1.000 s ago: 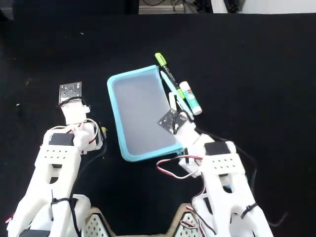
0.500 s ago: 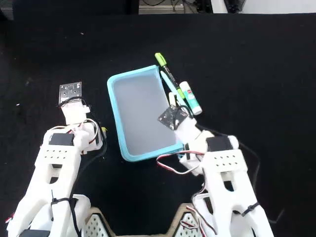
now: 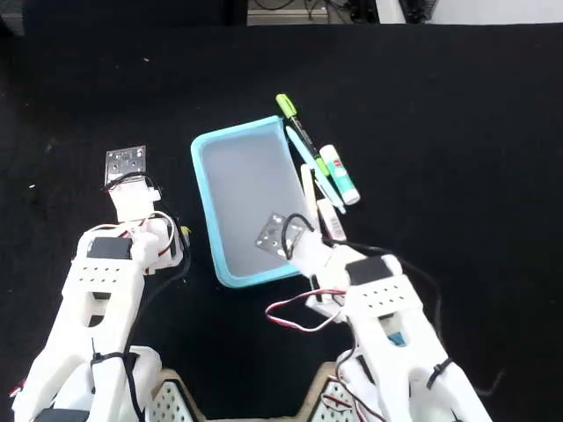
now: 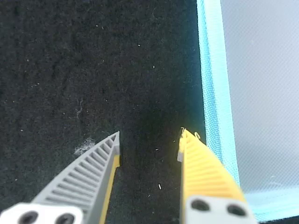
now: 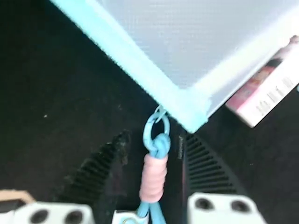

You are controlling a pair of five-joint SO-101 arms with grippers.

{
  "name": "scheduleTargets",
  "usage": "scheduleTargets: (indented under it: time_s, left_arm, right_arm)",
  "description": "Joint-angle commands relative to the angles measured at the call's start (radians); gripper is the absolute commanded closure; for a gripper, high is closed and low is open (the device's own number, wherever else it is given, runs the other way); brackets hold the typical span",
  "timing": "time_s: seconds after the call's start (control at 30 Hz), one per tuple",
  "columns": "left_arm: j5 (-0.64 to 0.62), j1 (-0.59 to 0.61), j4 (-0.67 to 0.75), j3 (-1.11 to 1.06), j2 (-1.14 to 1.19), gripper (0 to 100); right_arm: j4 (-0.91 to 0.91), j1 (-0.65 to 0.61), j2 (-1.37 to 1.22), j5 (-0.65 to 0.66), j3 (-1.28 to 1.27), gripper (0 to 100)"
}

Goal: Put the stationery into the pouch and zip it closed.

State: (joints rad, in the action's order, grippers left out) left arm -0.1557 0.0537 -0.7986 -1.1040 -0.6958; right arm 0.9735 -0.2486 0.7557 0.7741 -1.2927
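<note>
Stationery (image 3: 339, 176) is lying beside the pouch (image 3: 201, 189), apparently unstowed, with zipping outstanding. Right gripper (image 5: 152, 136) is straddling the zipper pull (image 5: 154, 172), jaws apart; left gripper (image 4: 148, 135) is resting likewise parted.

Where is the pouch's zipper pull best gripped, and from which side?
Grip the pink bead, which is thicker than the blue loop. Both point away from the pouch's corner, so come along them from outside, a finger each side, as the right tool stands.
</note>
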Motion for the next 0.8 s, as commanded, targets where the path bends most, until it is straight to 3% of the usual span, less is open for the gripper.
scheduleTargets:
  time_s: [0.0, 0.37, 0.5, 0.67, 0.77]
  left_arm:
    - [0.002, 0.001, 0.006, 0.01, -0.011, 79]
    - [0.002, 0.001, 0.006, 0.01, -0.011, 79]
    - [0.002, 0.001, 0.006, 0.01, -0.011, 79]
    - [0.002, 0.001, 0.006, 0.01, -0.011, 79]
    - [0.002, 0.001, 0.009, 0.01, -0.008, 79]
  right_arm:
    - [-0.083, 0.071, 0.024, 0.04, -0.022, 82.8]
    - [-0.16, 0.117, 0.024, 0.087, -0.07, 83.6]
    - [-0.16, 0.115, 0.025, 0.089, -0.071, 99.5]
    - [-0.103, 0.12, 0.031, 0.087, -0.028, 98.8]
    - [-0.012, 0.12, 0.031, 0.018, 0.077, 98.8]
